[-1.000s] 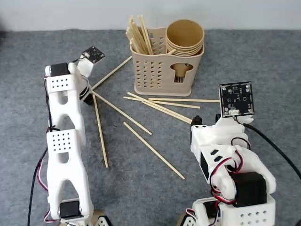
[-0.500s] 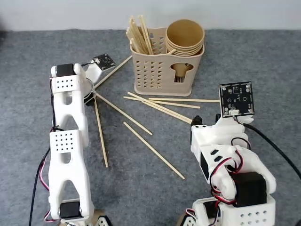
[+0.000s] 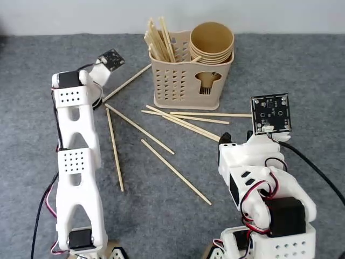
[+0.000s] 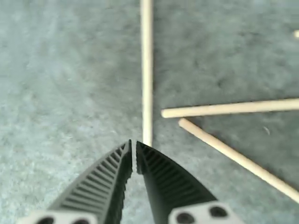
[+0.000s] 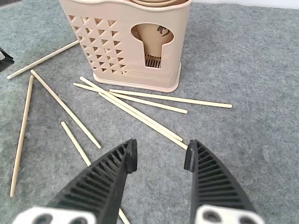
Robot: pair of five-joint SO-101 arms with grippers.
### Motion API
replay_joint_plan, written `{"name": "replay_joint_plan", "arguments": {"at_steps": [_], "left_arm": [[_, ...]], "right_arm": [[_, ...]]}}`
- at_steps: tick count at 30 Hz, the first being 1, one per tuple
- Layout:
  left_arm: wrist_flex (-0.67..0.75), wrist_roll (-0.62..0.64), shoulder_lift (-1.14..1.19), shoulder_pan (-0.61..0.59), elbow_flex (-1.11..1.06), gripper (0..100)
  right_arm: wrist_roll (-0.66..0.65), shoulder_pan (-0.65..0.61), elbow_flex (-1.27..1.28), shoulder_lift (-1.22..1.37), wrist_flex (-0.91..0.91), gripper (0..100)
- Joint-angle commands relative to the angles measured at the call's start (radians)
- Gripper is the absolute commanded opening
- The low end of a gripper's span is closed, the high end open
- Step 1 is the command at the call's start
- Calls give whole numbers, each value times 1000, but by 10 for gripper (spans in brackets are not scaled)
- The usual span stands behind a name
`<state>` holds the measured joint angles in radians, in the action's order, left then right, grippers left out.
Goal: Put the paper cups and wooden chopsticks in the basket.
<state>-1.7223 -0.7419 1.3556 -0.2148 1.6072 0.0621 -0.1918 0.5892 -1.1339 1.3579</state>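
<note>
The beige basket (image 3: 186, 81) stands at the back of the table with stacked paper cups (image 3: 212, 40) and a bundle of chopsticks (image 3: 159, 40) inside. Several loose wooden chopsticks (image 3: 140, 129) lie on the grey mat in front of it. My left gripper (image 4: 134, 145) is shut and low over the mat, its tips right beside the near end of one chopstick (image 4: 146, 70), with nothing between them. Two more chopstick ends (image 4: 229, 108) lie just beyond. My right gripper (image 5: 159, 156) is open above the mat, short of the chopsticks (image 5: 140, 109) in front of the basket (image 5: 126, 42).
The left arm (image 3: 73, 108) stretches along the left side of the mat. The right arm (image 3: 264, 183) sits at the front right. A grey wall edge runs behind the basket. Open mat lies at the far right and front centre.
The left wrist swung a little toward the basket half a second ago and has come back to the left. The right arm and the chopsticks have not moved.
</note>
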Motion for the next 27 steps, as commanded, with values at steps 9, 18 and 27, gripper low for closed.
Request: {"name": "replay_joint_plan", "arguments": {"at_steps": [9, 18, 27], "left_arm": [[281, 207, 97, -26, 8, 13], [-25, 6, 130, -2, 41, 13], [-37, 21, 8, 55, 16, 13]], "right_arm": [[11, 8, -8, 7, -12, 187], [11, 8, -8, 5, -12, 187], [11, 8, -8, 2, -12, 187]]}}
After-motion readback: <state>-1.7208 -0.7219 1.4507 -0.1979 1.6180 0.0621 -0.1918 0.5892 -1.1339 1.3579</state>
